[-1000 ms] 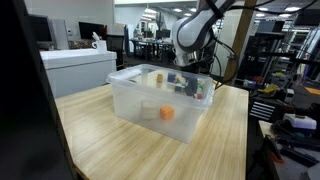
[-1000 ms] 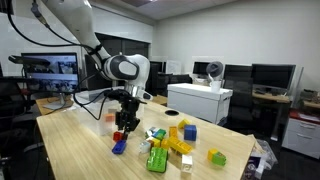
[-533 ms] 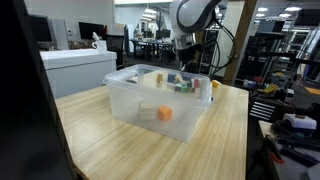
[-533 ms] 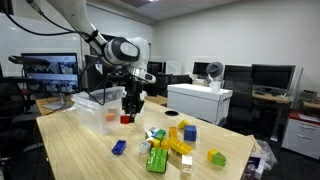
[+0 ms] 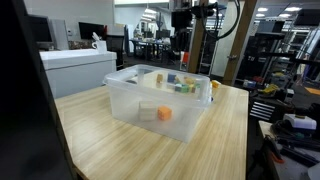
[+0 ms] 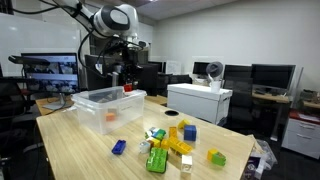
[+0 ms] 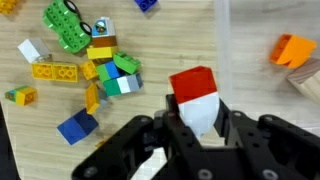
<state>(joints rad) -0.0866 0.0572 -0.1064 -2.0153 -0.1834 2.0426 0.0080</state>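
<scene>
The gripper (image 7: 198,120) is black, and its block (image 7: 193,88) is red over white. The bin (image 6: 90,103) is clear, milky plastic, and inside it lies an orange piece (image 5: 166,113). The table (image 5: 120,150) is pale wood with a fine straight grain. Outside the bin lie a green brick (image 7: 65,25), a yellow brick (image 7: 55,70) and a blue brick (image 7: 76,126).
</scene>
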